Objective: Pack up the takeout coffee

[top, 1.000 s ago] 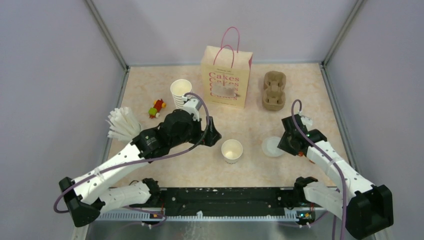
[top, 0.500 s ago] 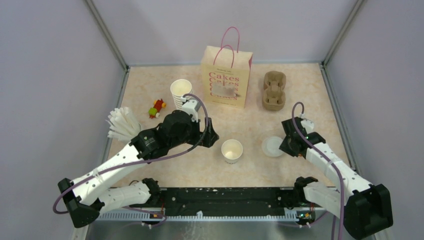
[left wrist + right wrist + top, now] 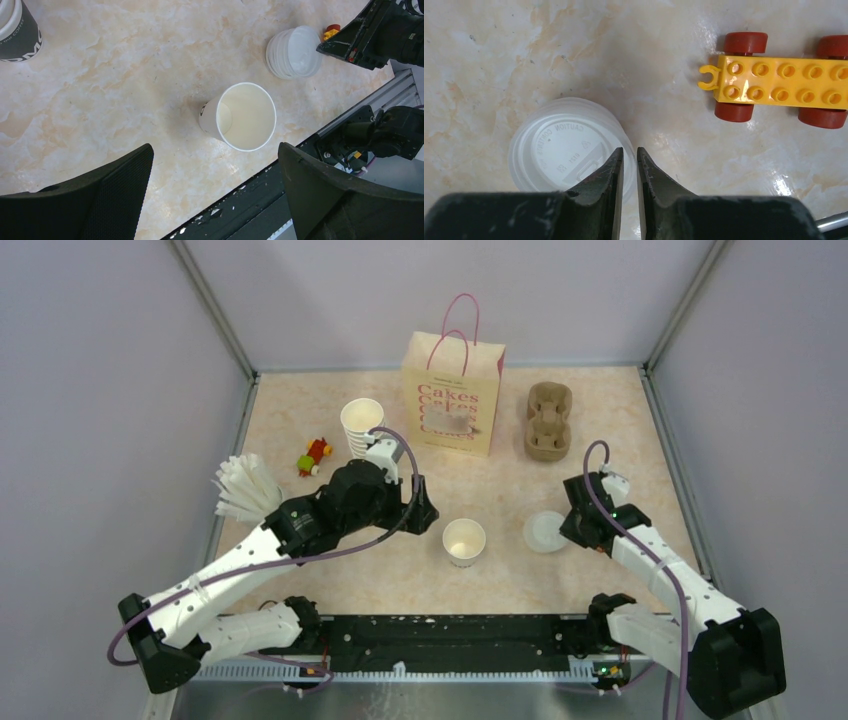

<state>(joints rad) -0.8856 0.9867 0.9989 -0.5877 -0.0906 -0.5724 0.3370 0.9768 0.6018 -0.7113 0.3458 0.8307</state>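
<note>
My right gripper (image 3: 630, 160) has edged in, and its fingers have drawn nearly together at the rim of the lid stack (image 3: 559, 145). The left gripper (image 3: 215, 150) hovers above the cup, fingers wide apart and holding nothing. The paper bag (image 3: 452, 400) and cup carrier (image 3: 549, 420) stand at the far side. The coffee cup (image 3: 464, 540) sits lidless mid-tabletop (image 3: 500, 580), so I judge lidding and packing are both left to do.

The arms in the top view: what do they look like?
The left arm and right arm have white segments, black joints and a purple cable looping alongside. The left claw and right claw are black and two-fingered.
</note>
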